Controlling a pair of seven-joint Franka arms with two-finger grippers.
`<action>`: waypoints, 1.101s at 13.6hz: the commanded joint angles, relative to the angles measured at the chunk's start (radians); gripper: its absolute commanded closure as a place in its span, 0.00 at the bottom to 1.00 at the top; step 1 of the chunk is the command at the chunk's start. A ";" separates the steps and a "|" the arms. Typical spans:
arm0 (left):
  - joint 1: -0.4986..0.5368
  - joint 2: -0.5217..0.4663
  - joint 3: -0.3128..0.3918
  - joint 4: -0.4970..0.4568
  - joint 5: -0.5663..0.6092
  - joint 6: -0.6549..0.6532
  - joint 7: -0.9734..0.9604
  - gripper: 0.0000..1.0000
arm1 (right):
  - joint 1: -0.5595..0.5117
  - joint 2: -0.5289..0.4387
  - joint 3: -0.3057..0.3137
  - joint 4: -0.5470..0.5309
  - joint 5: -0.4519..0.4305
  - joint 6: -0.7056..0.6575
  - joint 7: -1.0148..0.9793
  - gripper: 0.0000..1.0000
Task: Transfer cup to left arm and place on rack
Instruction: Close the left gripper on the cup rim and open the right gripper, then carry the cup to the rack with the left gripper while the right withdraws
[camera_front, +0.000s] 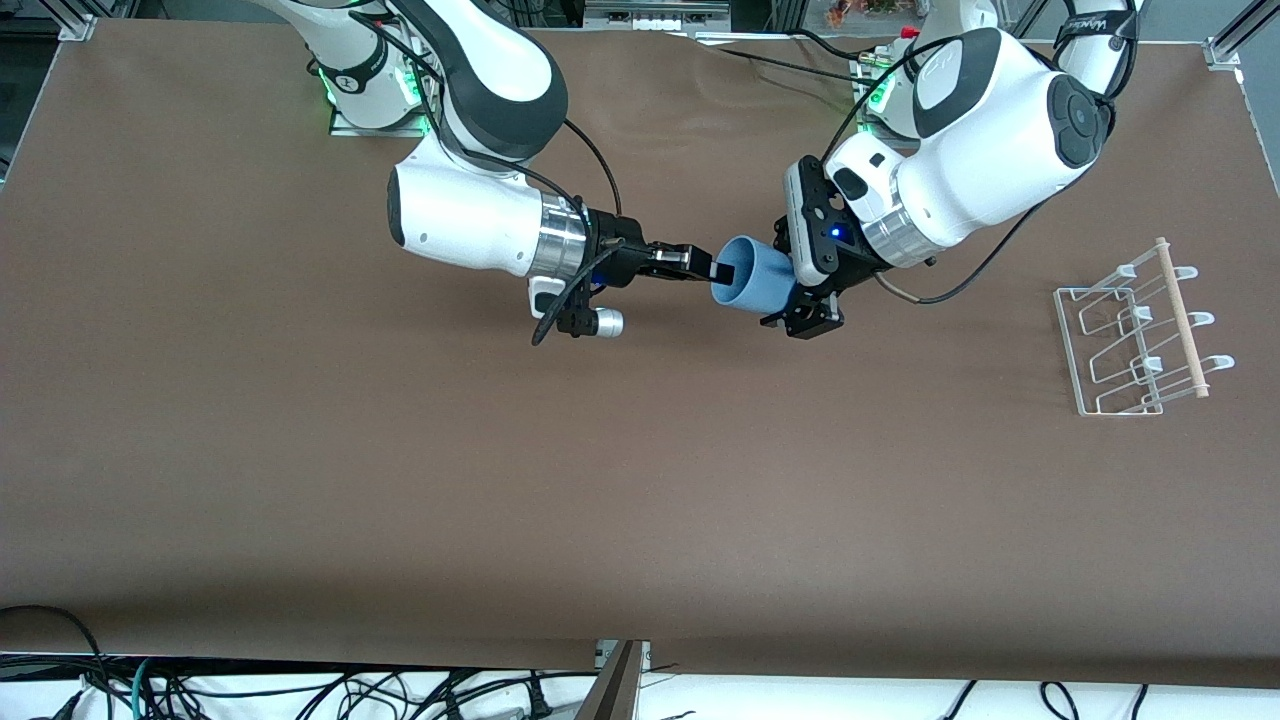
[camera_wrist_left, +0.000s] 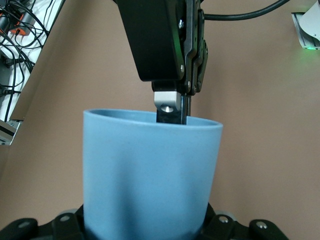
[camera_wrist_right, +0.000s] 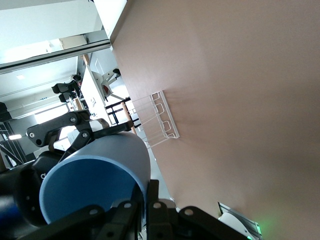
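The light-blue cup is held on its side in the air over the middle of the table, between both grippers. My right gripper is shut on the cup's rim, one finger inside the mouth and one outside, as the right wrist view shows. My left gripper sits around the cup's closed end; the cup fills its wrist view and hides how the jaws stand. The right gripper also shows there, at the rim. The white wire rack with its wooden dowel stands toward the left arm's end of the table.
The brown table is bare apart from the rack, which also shows in the right wrist view. Cables hang along the table's edge nearest the front camera.
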 joint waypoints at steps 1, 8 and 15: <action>-0.009 0.007 -0.004 0.007 0.019 0.012 -0.030 1.00 | 0.005 -0.019 0.007 0.000 0.026 -0.015 -0.010 1.00; 0.008 0.000 0.160 0.070 0.095 -0.215 -0.011 1.00 | 0.005 -0.036 0.003 0.002 0.019 -0.017 0.033 0.00; 0.044 0.010 0.359 0.099 0.454 -0.402 -0.011 1.00 | 0.001 -0.083 -0.123 -0.009 -0.187 -0.258 0.033 0.00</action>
